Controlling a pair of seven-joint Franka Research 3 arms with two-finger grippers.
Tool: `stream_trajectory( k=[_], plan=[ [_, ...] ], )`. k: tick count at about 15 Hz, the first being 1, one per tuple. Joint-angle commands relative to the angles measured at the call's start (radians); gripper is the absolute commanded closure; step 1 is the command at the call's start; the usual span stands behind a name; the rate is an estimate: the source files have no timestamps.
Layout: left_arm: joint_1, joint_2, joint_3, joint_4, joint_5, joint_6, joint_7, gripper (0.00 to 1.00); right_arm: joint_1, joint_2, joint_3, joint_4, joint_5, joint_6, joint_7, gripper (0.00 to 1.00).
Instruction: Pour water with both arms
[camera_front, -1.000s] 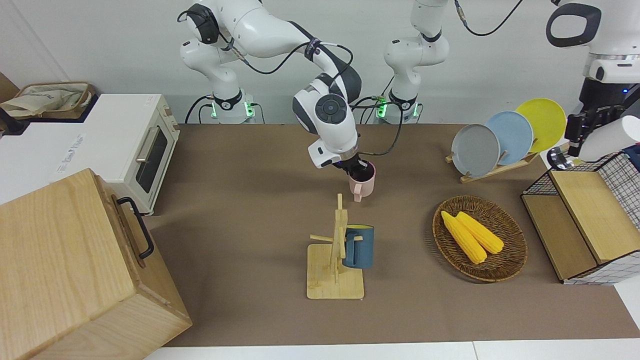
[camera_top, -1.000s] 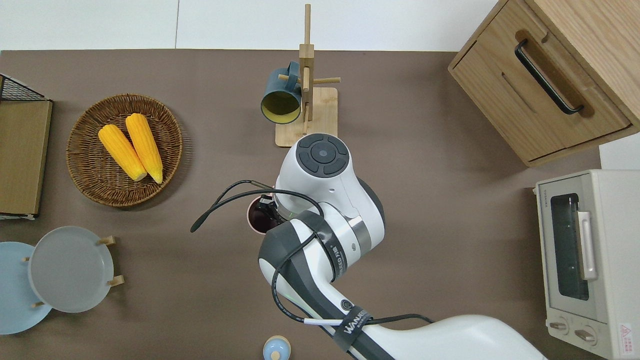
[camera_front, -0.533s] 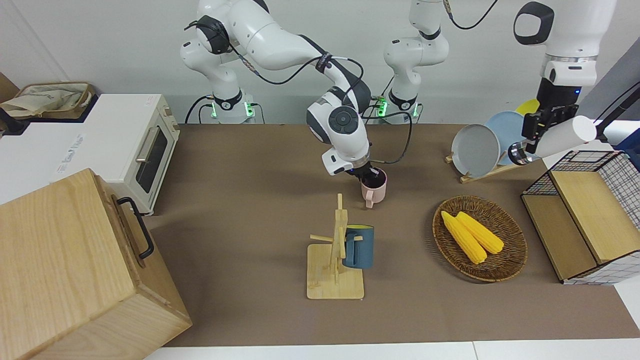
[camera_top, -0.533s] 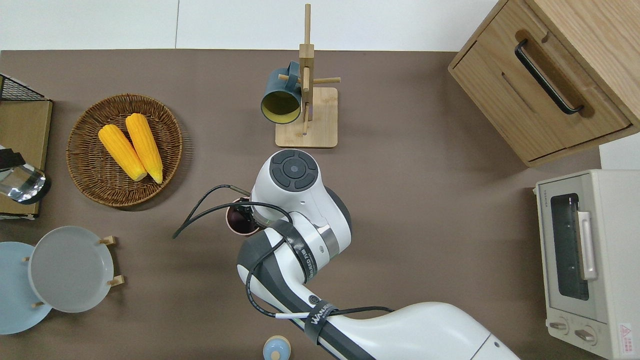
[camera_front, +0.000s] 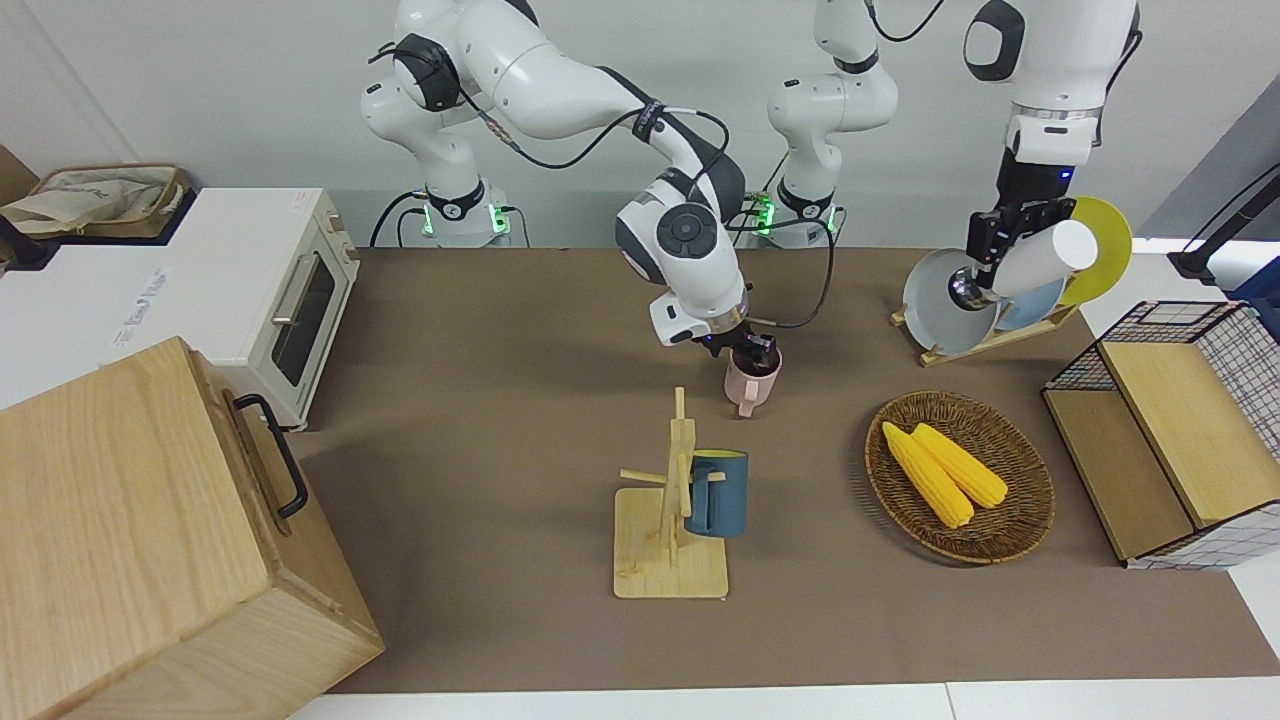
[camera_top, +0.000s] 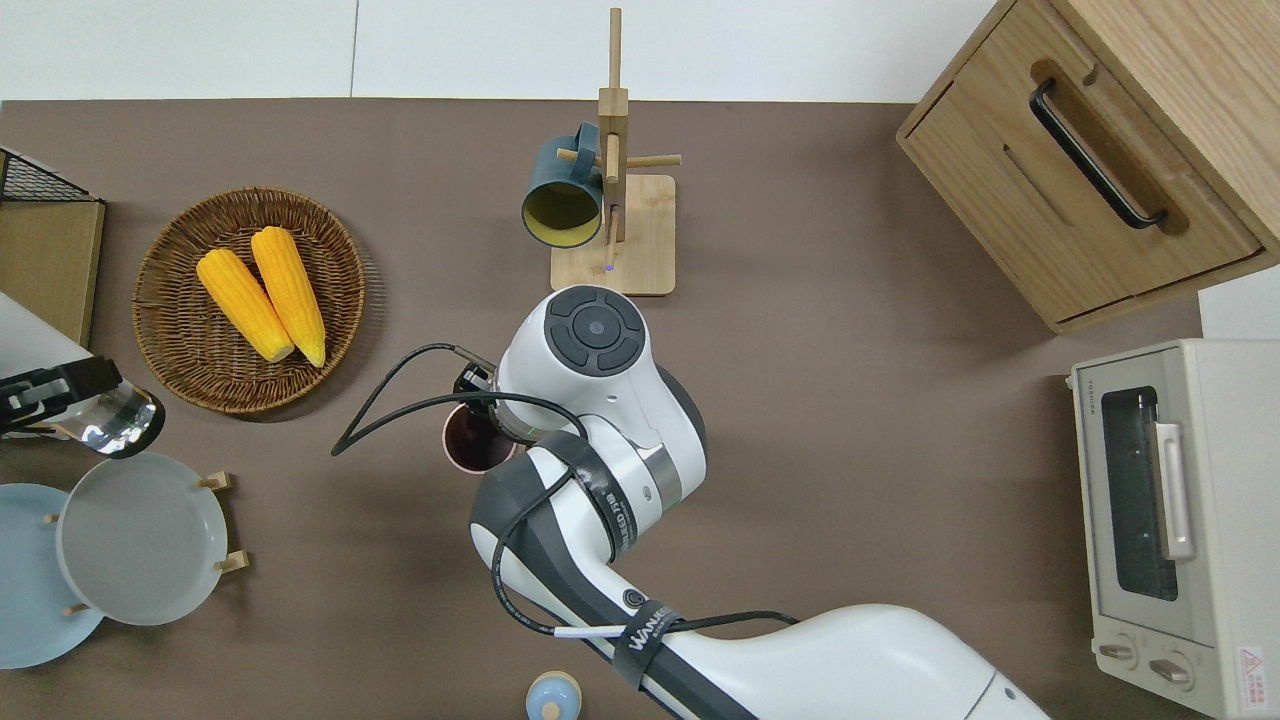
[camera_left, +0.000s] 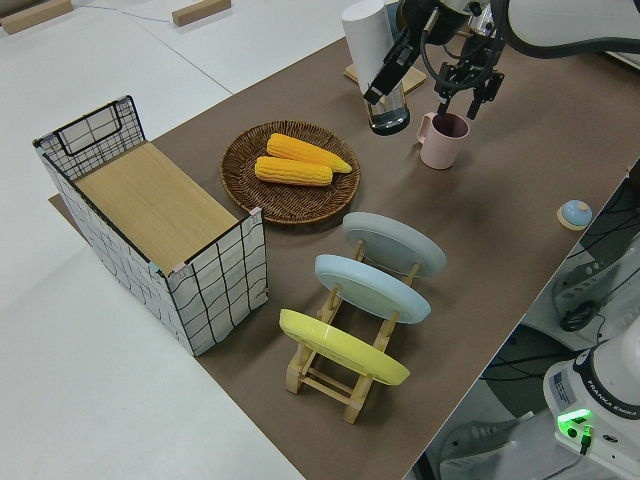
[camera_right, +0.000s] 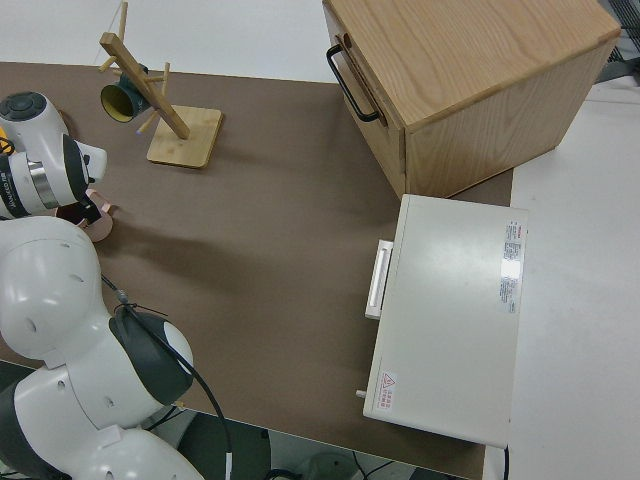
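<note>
A pink mug (camera_front: 751, 385) (camera_top: 470, 445) (camera_left: 443, 141) stands upright mid-table, nearer to the robots than the mug tree. My right gripper (camera_front: 746, 346) (camera_left: 466, 98) hovers just over its rim, fingers spread open with nothing between them. My left gripper (camera_front: 1003, 236) (camera_top: 48, 390) (camera_left: 390, 66) is shut on a tilted white bottle (camera_front: 1040, 258) (camera_left: 366, 28) with a clear lower end (camera_top: 118, 424). It hangs over the table between the corn basket and the plate rack. No water is visible.
A wooden mug tree (camera_front: 668, 520) carries a blue mug (camera_front: 717, 495). Toward the left arm's end are a wicker basket (camera_front: 1020, 520) with two corn cobs, a plate rack (camera_left: 340, 375) and a wire crate (camera_front: 1190, 440). A toaster oven (camera_front: 285, 290) and wooden cabinet (camera_front: 130, 540) fill the right arm's end.
The right arm brought the pink mug down toward the left arm's end; its fingers have come off the mug. The left arm swung the white bottle inward toward the table's middle.
</note>
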Motion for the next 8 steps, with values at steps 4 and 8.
stream_trajectory(
  k=[4,8],
  plan=[
    [-0.006,-0.077,-0.064,-0.116,0.031,0.017,-0.034,1.0,-0.145,-0.176,0.024,-0.028,0.067,-0.08,-0.001,0.009],
    [-0.036,-0.082,-0.092,-0.147,-0.005,0.008,-0.051,1.0,-0.268,-0.3,0.018,-0.052,0.021,-0.267,-0.207,0.009]
  ],
)
